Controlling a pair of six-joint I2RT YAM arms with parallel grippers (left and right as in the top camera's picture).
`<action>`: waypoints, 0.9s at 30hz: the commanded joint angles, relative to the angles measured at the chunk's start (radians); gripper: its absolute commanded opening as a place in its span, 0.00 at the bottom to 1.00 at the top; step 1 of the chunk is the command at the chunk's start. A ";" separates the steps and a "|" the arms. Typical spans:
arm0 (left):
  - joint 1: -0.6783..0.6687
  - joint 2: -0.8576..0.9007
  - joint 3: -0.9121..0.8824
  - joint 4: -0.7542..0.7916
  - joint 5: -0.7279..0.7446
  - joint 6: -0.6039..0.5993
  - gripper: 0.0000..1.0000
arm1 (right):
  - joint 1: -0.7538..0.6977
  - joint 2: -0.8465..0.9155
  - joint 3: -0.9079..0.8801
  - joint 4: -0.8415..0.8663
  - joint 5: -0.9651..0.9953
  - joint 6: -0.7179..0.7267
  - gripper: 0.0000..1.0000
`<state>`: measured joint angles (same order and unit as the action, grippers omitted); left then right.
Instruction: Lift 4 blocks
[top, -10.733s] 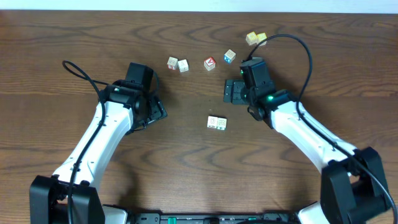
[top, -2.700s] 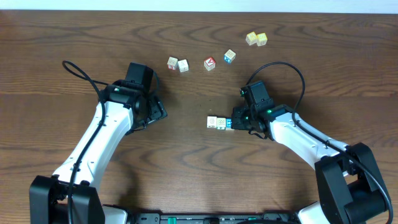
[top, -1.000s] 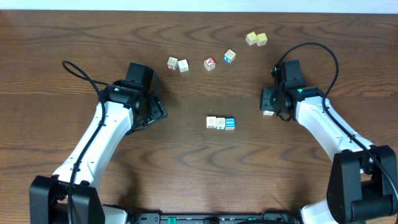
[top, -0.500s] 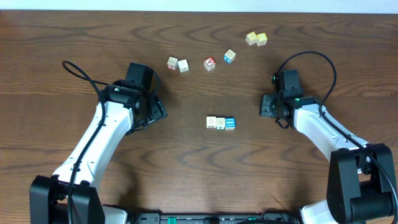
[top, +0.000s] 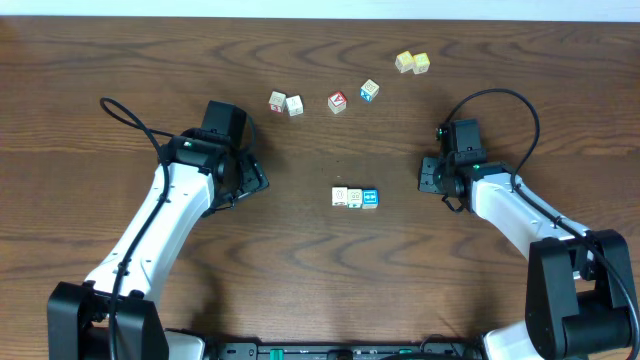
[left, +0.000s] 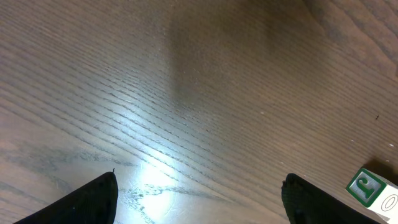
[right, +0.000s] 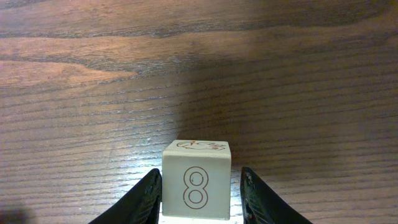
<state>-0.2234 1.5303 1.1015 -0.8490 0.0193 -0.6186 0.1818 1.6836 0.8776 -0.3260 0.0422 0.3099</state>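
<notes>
Tabletop (top: 320, 280): right end effector (right: 200, 175) straddles cream block (right: 196, 186), grip unclear; left end effector (left: 200, 180) spread.

Three blocks (top: 354, 198) form a touching row mid-frame: two cream, the blue block (top: 370, 198) rightmost. The fourth block (right: 196, 180), cream, printed 8, stands upright at bottom centre of the right wrist view.

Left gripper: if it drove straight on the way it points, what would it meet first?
Only bare table; the open left gripper has nothing ahead. The green-printed block lies off to one side of that line, though depth is unclear.
</notes>
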 joint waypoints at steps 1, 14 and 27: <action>0.003 0.004 -0.005 -0.003 -0.013 -0.008 0.84 | -0.004 0.004 -0.006 0.009 0.014 0.006 0.38; 0.003 0.004 -0.005 -0.003 -0.013 -0.008 0.84 | -0.004 0.020 -0.007 0.023 0.011 -0.014 0.38; 0.003 0.004 -0.005 -0.003 -0.013 -0.008 0.85 | -0.004 0.020 -0.008 0.016 0.020 -0.016 0.36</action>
<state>-0.2234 1.5303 1.1015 -0.8490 0.0193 -0.6250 0.1818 1.6951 0.8772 -0.3092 0.0456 0.3023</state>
